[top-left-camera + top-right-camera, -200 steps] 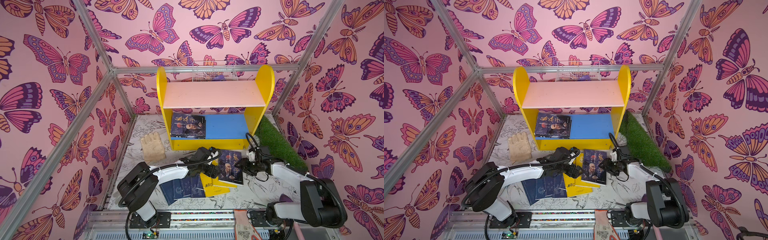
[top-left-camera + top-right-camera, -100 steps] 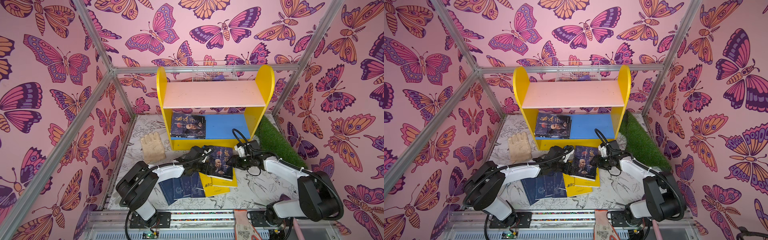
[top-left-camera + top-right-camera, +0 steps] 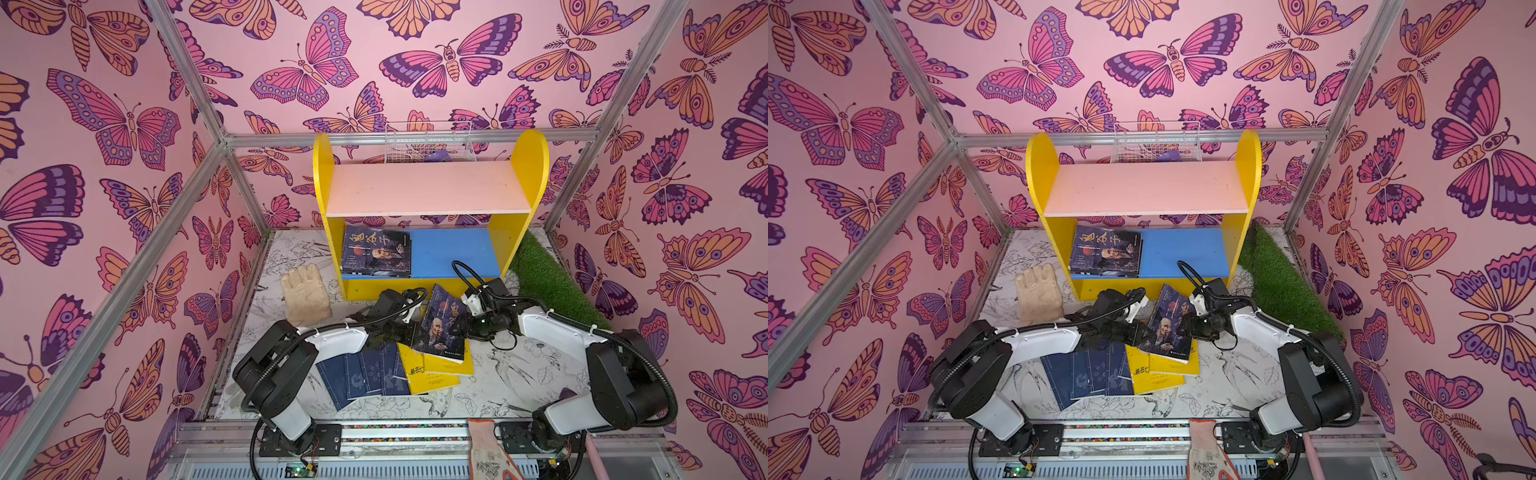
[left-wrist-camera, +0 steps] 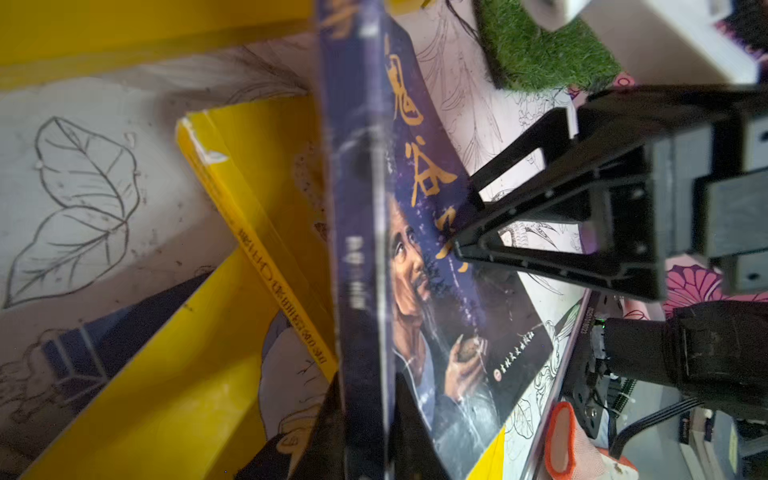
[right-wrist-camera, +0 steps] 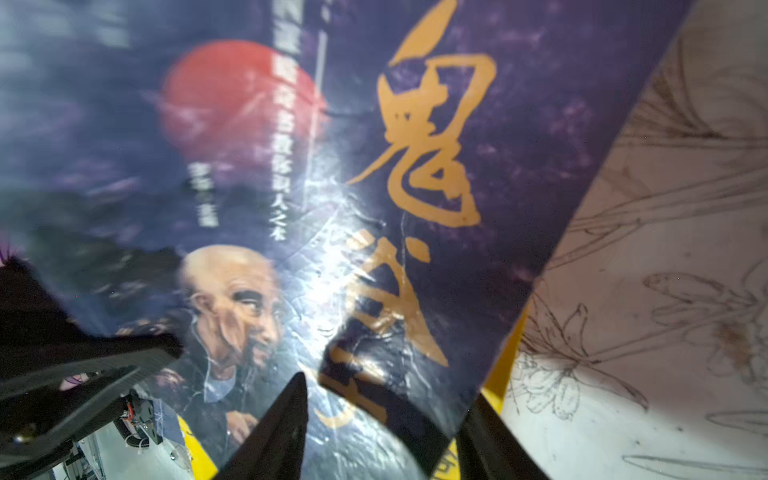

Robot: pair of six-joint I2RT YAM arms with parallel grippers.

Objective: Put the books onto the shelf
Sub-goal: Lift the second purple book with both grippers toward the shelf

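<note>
**Left.** A beige glove lies flat on the desk, near the left foot of the shelf. Toward the front edge, several navy books lie fanned and overlapping on the desk, partly under the left arm.

**Centre, rear.** The shelf stands against the back wall, with a white wire basket behind its pale pink upper board. On the left half of the blue lower board, a small stack of dark books lies flat, cover up.

**Centre, front.** The left tool reaches in from the left and is pressed together on the spine edge of the raised book. In the left wrist view the spine runs straight out from between its jaws. This book is dark, with gold characters and a bald, bearded man on the cover. It is tilted up off the desk in front of the shelf, above two overlapping yellow books that touch the navy fan. Whether its lower end rests on them cannot be told.

**Right of centre.** The right tool is at the book's opposite long edge, its jaws about half open. The cover bows slightly.

**Right.** A strip of artificial grass lies on the desk beside the shelf's right side panel.
</note>
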